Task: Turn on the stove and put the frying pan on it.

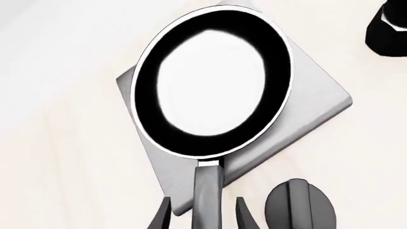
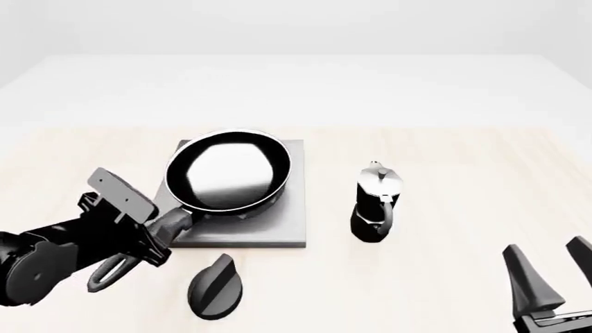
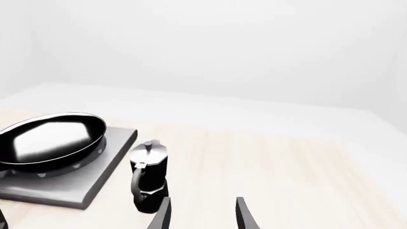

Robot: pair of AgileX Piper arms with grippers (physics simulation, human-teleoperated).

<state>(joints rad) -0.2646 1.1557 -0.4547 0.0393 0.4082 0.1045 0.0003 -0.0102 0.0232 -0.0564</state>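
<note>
The frying pan (image 2: 229, 173), black with a glossy inside, sits on top of the grey square stove (image 2: 277, 225), slightly toward its far left corner. Its long handle (image 2: 176, 223) sticks out past the stove's near left edge. My left gripper (image 2: 157, 239) is open, with a finger on each side of the handle (image 1: 207, 191) and a small gap at both. The left wrist view shows the pan (image 1: 213, 81) covering the stove (image 1: 311, 109) burner. My right gripper (image 2: 555, 270) stands open and empty at the near right, far from the pan (image 3: 51, 136) and stove (image 3: 70, 188).
A black oval knob (image 2: 215, 286) lies on the table just in front of the stove, close to my left gripper, and shows too in the left wrist view (image 1: 300, 205). A black-and-silver moka pot (image 2: 378, 202) stands right of the stove.
</note>
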